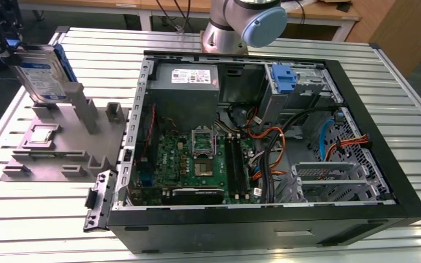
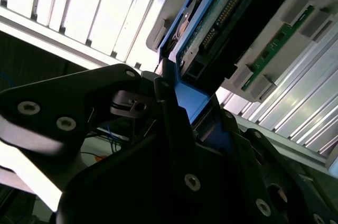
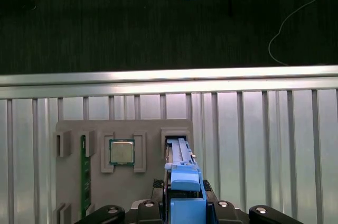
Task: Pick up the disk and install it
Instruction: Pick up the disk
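Gripper clamping disk, upright — at grey fixture

Exterior view: disk bottom edge hidden behind a post of the grey fixture. Above the fixture, gripper mostly cut off by picture edge.
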{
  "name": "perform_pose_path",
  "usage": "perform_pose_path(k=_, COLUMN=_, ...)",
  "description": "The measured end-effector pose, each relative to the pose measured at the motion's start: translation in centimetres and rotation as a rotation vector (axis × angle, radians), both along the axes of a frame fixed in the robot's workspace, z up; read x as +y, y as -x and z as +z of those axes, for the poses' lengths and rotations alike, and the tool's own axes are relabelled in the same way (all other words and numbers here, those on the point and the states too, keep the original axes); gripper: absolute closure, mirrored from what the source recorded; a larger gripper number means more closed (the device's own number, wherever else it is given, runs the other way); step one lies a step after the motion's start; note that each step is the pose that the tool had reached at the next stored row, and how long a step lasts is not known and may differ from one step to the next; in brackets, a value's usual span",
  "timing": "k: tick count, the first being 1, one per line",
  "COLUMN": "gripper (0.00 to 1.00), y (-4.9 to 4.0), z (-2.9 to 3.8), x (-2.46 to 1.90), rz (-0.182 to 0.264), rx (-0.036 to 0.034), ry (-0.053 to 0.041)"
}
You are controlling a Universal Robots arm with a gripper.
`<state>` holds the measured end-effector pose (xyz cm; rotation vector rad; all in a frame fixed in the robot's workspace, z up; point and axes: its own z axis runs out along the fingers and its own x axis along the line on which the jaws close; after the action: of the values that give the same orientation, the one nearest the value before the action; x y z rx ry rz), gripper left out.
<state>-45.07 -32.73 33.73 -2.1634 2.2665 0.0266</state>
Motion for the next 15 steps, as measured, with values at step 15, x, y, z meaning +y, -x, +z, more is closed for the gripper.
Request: perform_pose_path(k=15, gripper=0.64, y=0.0, z=0.43, x=0.0, rz=0.0, rx=0.0, ry=0.0)
